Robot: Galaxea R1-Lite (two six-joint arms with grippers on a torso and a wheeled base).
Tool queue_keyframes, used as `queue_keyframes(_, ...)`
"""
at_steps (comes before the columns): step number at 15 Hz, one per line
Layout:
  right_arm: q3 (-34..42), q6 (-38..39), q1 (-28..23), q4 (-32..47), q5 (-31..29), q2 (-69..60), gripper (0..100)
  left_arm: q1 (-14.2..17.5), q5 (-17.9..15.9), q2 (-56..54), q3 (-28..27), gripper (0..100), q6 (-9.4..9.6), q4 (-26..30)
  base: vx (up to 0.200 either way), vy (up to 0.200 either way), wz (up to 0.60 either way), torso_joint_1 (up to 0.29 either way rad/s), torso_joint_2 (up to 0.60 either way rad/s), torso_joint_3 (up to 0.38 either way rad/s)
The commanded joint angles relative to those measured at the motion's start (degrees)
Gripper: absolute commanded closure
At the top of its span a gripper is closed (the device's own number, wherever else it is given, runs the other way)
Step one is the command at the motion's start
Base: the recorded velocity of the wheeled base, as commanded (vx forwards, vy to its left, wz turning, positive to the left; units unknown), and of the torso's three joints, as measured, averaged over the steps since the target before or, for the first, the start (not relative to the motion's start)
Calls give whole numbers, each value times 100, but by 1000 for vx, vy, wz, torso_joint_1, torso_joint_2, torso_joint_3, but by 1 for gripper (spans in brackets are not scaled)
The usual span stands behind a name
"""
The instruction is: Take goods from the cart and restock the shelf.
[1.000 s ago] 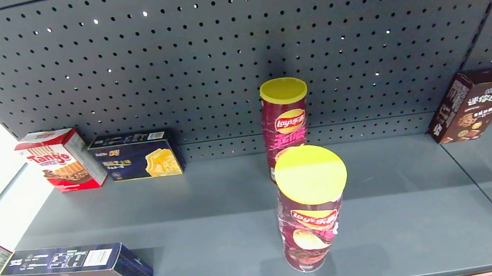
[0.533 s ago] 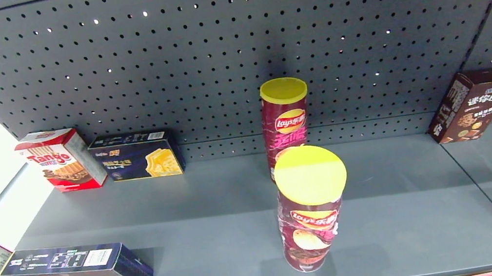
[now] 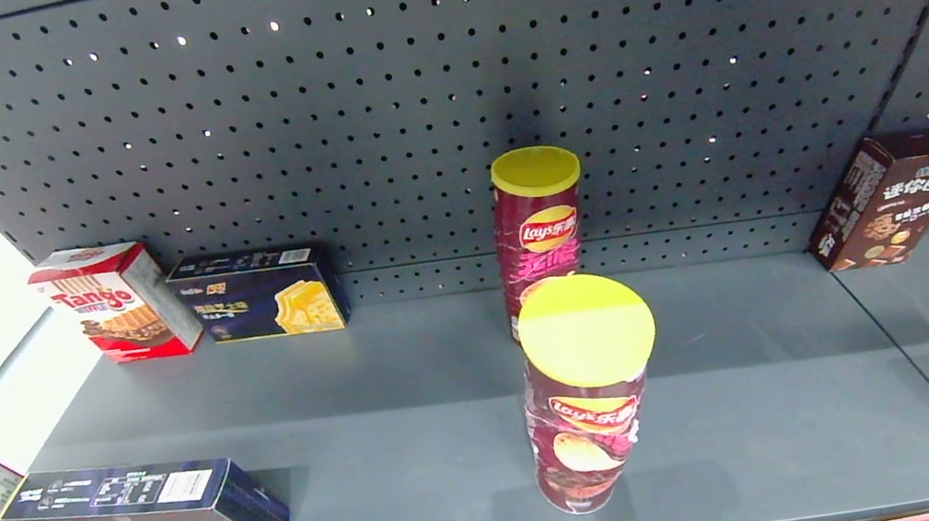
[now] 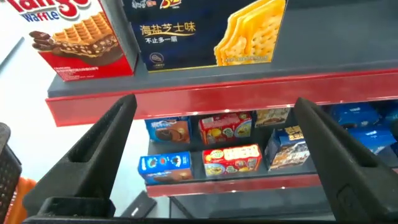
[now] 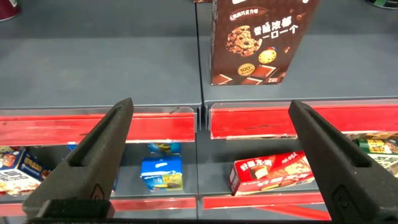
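Observation:
Two maroon chip cans with yellow lids stand on the grey shelf (image 3: 421,454): one near the front (image 3: 588,390), one behind it by the pegboard (image 3: 540,225). Red wafer boxes (image 3: 115,302) and dark blue cracker boxes (image 3: 260,295) sit at the left, brown cookie boxes (image 3: 888,198) at the right. My left gripper (image 4: 214,143) is open and empty, in front of the shelf's red edge below a blue cracker box (image 4: 208,31). My right gripper (image 5: 208,146) is open and empty, facing the red shelf edge below a brown cookie box (image 5: 261,40).
A lower shelf holds small blue and red boxes (image 4: 224,152), also red and blue packs (image 5: 267,171). A seam divides two shelf boards (image 5: 199,74). Bare shelf surface lies between the cans and the boxes on both sides.

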Motion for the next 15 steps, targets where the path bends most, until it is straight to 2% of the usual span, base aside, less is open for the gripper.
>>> queue_keyframes(1, 0, 2, 0, -1, 0, 8, 0, 18, 9, -137, 0, 0, -5, 13, 0, 0, 0, 0, 0, 0)
queue_keyframes(3, 0, 2, 0, -1, 0, 8, 0, 18, 9, -137, 0, 0, -57, 13, 0, 0, 0, 0, 0, 0)
queue_keyframes(8, 0, -7, 0, -1, 0, 17, 0, 18, -17, -137, 0, 0, 4, 13, 0, 0, 0, 0, 0, 0)
queue_keyframes(10, 0, 2, -9, -1, 0, 8, 0, 18, 246, -137, 0, 0, 4, 13, 0, 0, 0, 0, 0, 0)
queue_keyframes(15, 0, 2, -9, -1, 0, 17, 0, 18, 378, -137, 0, 0, -31, 4, 0, 0, 0, 0, 0, 0)
